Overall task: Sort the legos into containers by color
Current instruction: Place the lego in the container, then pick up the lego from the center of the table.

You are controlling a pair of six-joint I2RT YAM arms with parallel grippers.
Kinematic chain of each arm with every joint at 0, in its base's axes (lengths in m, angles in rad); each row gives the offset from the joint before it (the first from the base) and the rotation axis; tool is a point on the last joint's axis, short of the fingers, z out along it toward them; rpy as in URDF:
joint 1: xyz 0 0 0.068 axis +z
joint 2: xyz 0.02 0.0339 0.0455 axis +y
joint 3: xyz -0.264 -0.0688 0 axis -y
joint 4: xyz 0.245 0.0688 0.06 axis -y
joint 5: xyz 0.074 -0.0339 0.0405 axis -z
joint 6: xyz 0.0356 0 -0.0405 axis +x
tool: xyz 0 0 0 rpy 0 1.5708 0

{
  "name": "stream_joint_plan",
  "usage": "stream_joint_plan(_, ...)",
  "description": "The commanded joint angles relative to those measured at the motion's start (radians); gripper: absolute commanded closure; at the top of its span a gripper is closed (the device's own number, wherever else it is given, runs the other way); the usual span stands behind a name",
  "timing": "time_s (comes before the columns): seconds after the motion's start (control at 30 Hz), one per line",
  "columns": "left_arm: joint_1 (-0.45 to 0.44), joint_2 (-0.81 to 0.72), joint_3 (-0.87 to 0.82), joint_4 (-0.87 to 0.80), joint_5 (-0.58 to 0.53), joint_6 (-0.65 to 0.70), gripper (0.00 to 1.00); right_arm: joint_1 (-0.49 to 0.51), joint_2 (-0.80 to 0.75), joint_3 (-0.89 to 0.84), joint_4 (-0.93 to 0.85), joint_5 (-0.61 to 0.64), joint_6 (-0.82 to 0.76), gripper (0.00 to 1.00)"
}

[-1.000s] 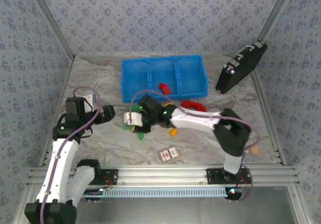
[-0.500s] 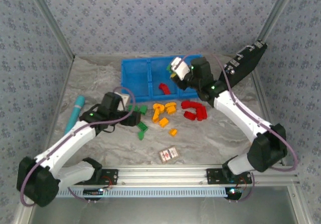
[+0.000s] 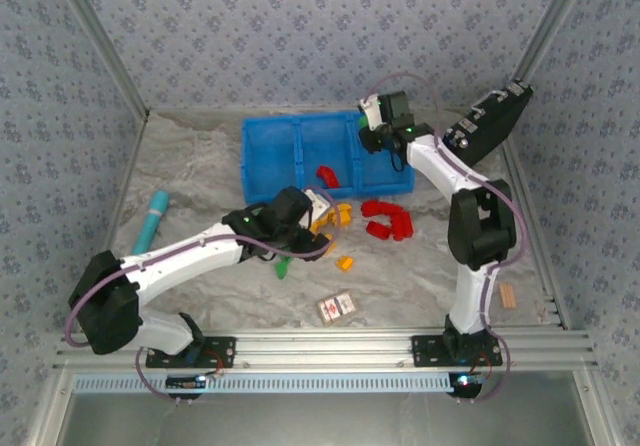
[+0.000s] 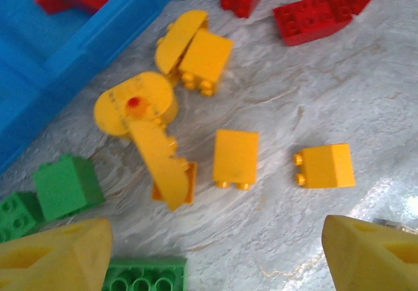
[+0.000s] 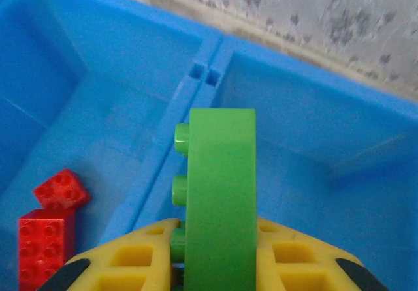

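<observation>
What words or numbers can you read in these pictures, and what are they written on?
No text here can be read for sure.
Small card box: red-and-white print, too small to read.
Black device: pale marks, too small to read.
Round yellow lego: faint marks near its rim, too blurred to read.

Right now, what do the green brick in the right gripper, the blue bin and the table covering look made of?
By look: green brick, hard moulded plastic, glossy, crisp studs; blue bin, rigid satin plastic, moulded divider slots; table covering, probably a marbled sheet, glare patches hinting at glossy film.
</observation>
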Motion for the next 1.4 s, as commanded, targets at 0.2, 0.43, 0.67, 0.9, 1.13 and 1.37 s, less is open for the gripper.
stream_joint_plan(0.2,-0.058,0.118,0.109,0.044,-0.039,0.099,0.21,-0.025,0.183,0.182,-0.127,0.011,0.085,0.86)
stream_joint_plan(0.43,-0.082,0.238,0.173,0.034,-0.012,0.141,0.27,-0.029,0.215,0.173,-0.124,0.013,0.094,0.84)
stream_joint_plan(0.67,-0.081,0.329,0.224,0.02,-0.052,0.194,0.3,-0.032,0.223,0.149,-0.123,-0.002,0.102,0.64)
stream_joint_plan(0.9,-0.058,0.419,0.287,-0.019,-0.06,0.212,0.31,-0.032,0.205,0.112,-0.087,-0.034,0.104,0.49)
stream_joint_plan(1.13,-0.032,0.437,0.263,-0.018,-0.047,0.176,0.37,-0.029,0.168,0.089,-0.064,-0.065,0.1,0.49)
stream_joint_plan(1.37,-0.012,0.475,0.255,-0.021,-0.022,0.154,0.42,-0.028,0.137,0.091,-0.074,-0.062,0.121,0.49)
